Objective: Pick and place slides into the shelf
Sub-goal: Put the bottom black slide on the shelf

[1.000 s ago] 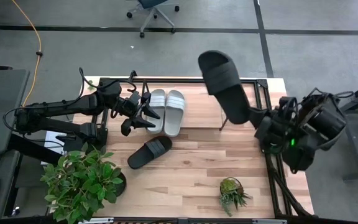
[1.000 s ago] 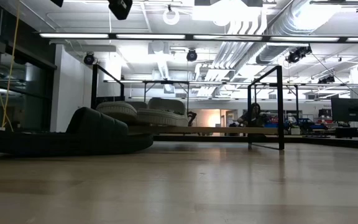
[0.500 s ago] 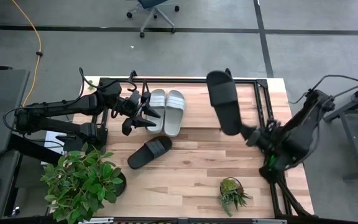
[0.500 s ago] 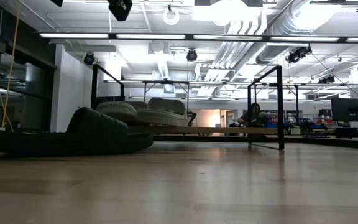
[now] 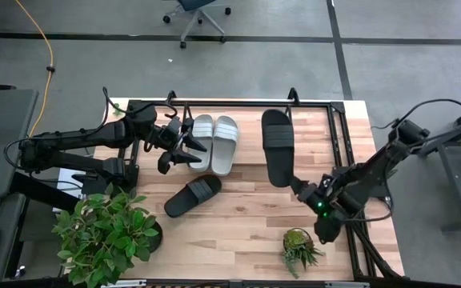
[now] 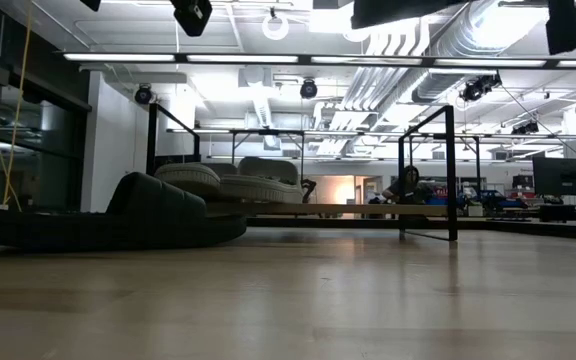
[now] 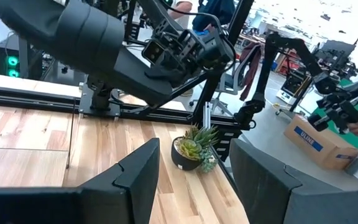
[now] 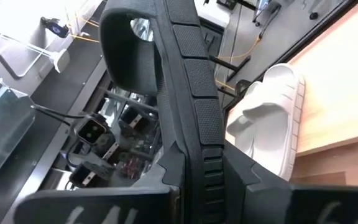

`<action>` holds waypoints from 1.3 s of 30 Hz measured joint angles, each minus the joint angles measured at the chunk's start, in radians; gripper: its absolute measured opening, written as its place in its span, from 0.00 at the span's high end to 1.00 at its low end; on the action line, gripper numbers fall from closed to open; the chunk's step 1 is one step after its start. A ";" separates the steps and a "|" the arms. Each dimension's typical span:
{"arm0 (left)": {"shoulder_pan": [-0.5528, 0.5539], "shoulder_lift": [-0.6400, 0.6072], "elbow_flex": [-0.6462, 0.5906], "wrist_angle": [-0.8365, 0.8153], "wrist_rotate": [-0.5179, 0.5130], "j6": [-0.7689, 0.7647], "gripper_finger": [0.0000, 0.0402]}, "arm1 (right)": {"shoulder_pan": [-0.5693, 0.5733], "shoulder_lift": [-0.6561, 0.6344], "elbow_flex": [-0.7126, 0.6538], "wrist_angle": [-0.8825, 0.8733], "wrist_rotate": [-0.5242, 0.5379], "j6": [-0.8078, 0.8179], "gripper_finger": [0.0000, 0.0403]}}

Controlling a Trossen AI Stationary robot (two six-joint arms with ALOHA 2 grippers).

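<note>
Above the shelf's right half, right end effector (image 5: 301,189) pinching ribbed black slide (image 5: 277,146) by its heel, left end effector (image 5: 184,145) spread beside two grey slides (image 5: 214,142) inside thin-tubed shelf (image 5: 336,112), second black slide (image 5: 193,194) on wood-grain tabletop (image 5: 246,224)

In the low view the black slide (image 6: 168,212) lying on the table blocks the lower part of the grey pair (image 6: 230,180) behind it, and the held black slide (image 6: 418,10) is cut off by the top edge, showing only as a dark slab. From the right wrist the held sandal fills the middle, with both grey slides showing to its right, one only partly. In the high view the right gripper (image 5: 298,189) is partly hidden beneath that sandal's heel
</note>
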 joint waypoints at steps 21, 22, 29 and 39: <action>0.000 0.000 0.000 -0.003 0.001 -0.008 0.54 | -0.078 0.308 0.002 0.175 -0.007 0.284 0.91; 0.000 0.000 0.000 -0.004 0.001 -0.008 0.54 | -0.085 0.318 0.002 0.175 -0.008 0.313 0.91; 0.000 0.000 0.000 -0.003 0.016 -0.015 0.54 | -0.109 0.336 -0.024 0.203 -0.006 0.386 0.91; 0.000 0.000 0.000 -0.003 0.023 -0.015 0.54 | -0.095 0.329 -0.131 0.373 -0.007 0.390 0.91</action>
